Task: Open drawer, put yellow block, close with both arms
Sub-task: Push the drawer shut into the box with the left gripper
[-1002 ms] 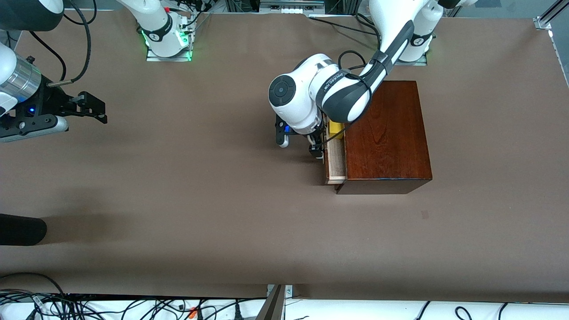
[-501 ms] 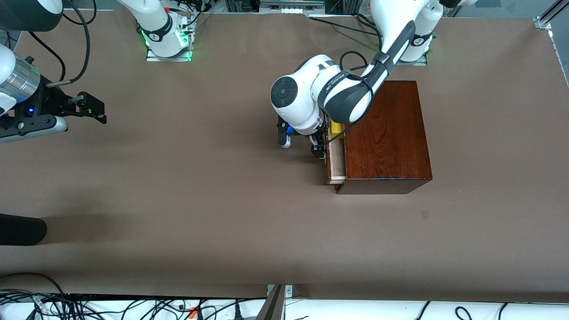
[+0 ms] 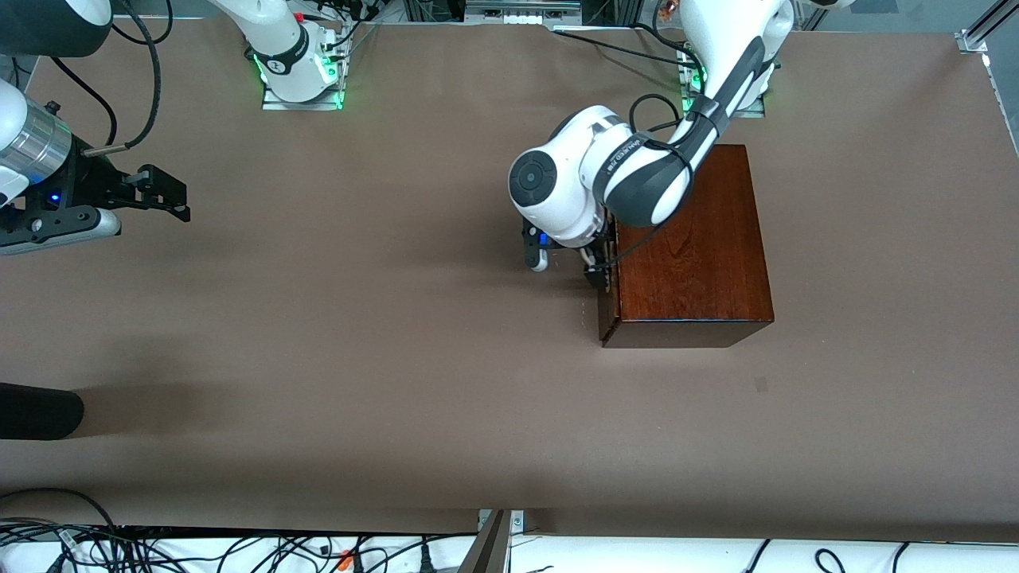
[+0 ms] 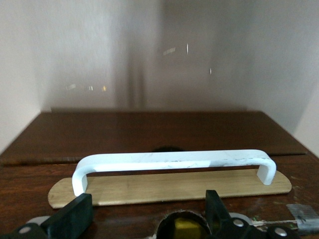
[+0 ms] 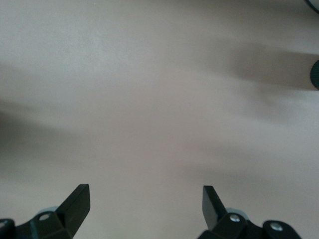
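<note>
- Drawer (image 3: 607, 274) looks shut into the stiff, heavy box (image 3: 689, 239); its white handle (image 4: 172, 162) is the hold.
- Left claw (image 4: 144, 219) gapes empty before the handle.
- Right claw (image 5: 144, 206) waits wide open, empty, over the table (image 3: 358, 334) at the right arm's end.

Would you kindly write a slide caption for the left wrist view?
Left gripper, fingers open, faces the white handle on the dark wooden drawer front.

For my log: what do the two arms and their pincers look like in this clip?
Both arms are white with rounded shells. The left arm has dark grey joint bands, a round black cap, looping black cables and a blue light near the wrist. The right arm shows a silver metal cuff, black cables and a blue light. Each base glows green. The left pincer and right pincer have black, wedge-shaped fingers.
</note>
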`<state>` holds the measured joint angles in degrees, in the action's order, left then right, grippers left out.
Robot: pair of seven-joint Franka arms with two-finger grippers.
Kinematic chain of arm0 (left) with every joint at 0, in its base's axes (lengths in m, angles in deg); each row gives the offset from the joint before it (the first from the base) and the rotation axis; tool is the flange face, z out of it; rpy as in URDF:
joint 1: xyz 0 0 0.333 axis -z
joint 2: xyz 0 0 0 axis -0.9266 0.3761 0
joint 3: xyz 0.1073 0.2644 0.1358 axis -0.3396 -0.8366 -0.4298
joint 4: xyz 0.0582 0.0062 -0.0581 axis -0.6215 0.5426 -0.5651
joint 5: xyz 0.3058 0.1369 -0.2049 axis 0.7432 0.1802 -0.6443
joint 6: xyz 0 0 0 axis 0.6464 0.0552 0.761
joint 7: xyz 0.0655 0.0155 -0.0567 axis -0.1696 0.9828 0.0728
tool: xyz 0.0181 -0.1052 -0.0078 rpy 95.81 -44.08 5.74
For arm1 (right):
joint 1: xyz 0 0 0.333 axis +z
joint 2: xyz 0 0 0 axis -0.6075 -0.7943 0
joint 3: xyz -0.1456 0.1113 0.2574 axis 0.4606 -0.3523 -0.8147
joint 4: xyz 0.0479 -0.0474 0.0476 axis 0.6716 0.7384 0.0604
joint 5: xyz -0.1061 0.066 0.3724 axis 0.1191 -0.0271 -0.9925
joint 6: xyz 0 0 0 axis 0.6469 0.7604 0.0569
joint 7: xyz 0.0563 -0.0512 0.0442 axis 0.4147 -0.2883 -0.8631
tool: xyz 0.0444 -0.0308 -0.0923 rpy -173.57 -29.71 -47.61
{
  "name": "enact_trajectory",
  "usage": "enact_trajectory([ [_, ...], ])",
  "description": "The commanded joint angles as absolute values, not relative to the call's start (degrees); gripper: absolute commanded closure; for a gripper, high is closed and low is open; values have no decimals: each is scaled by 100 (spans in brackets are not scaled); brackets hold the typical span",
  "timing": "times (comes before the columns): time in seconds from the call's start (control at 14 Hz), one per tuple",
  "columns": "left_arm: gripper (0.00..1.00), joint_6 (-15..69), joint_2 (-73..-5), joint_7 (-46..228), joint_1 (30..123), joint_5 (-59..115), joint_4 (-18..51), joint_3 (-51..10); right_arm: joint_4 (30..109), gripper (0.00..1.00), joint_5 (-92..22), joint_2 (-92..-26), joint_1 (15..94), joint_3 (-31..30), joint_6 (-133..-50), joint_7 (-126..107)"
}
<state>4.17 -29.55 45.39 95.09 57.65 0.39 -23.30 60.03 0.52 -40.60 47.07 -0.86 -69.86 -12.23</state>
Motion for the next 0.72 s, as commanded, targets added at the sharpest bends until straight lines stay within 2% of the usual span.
enact_trajectory([
  [0.0, 0, 182, -3238, 4442, 9304, 5911, 417, -2346, 5887, 0, 41, -4107, 4637, -124, -6955, -1236],
  [0.36, 0, 840, -3168, 5519, 9645, 5814, 277, -2196, 5887, 0, 41, -4107, 4637, -124, -6955, -1236],
  [0.64, 0, 841, -3324, 7644, 10148, 5648, -241, -2135, 5887, 0, 41, -4107, 4637, -124, -6955, -1236],
])
